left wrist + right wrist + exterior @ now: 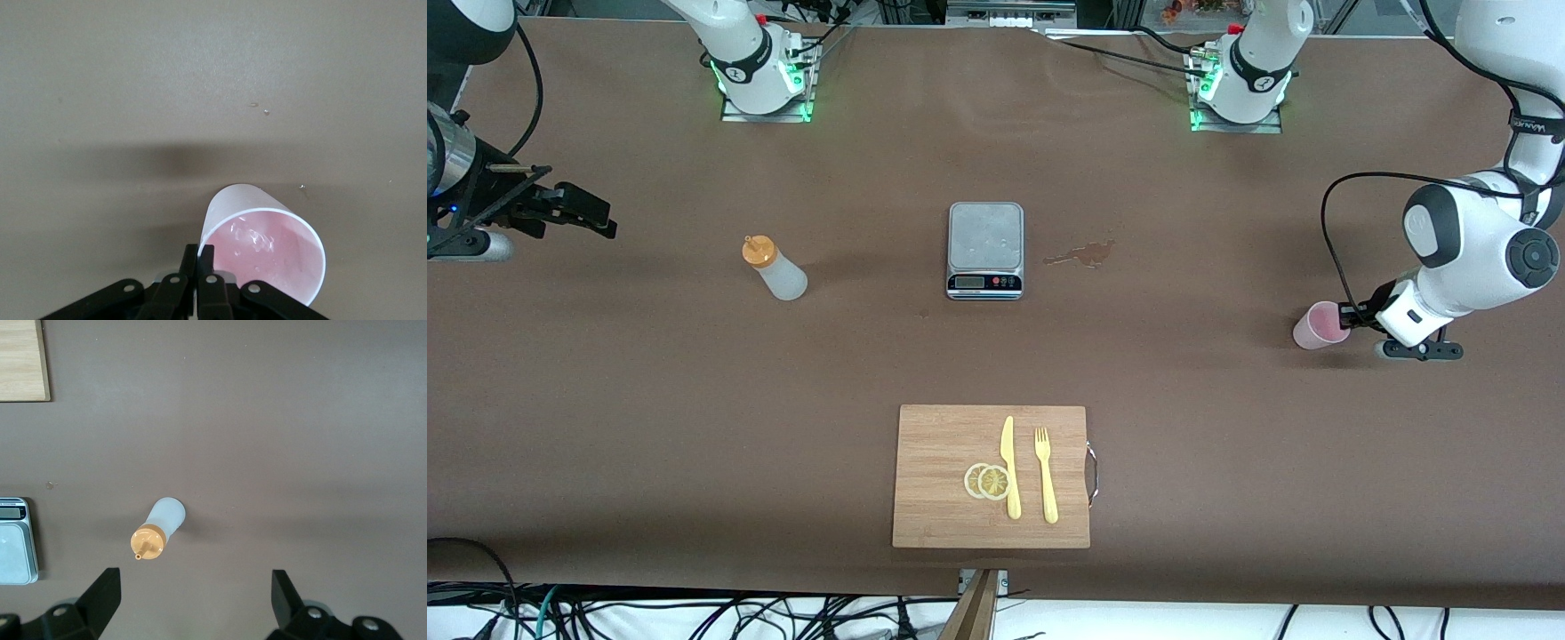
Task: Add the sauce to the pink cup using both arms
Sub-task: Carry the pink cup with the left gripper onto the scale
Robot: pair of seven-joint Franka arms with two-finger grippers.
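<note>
- We saw the left gripper (1350, 317) at its own arm's end of the counter (1183, 373), fingers (205, 261) pinching the rim of the cup (267, 250).
- The cup stood on the counter.
- The right gripper (591, 213) hung over its own end, fingers (103, 595) spread wide.
- The sauce (775, 268) stood upright beside the scale (984, 250).

A kitchen scale (984, 250), and a cutting board (943, 498) bearing knife (1009, 467), fork (1046, 473), lemon slices (987, 482).

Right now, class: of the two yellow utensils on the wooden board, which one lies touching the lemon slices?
The knife: its blade side meets the lemon slices. The fork lies apart from them, nearer the board's metal handle.
</note>
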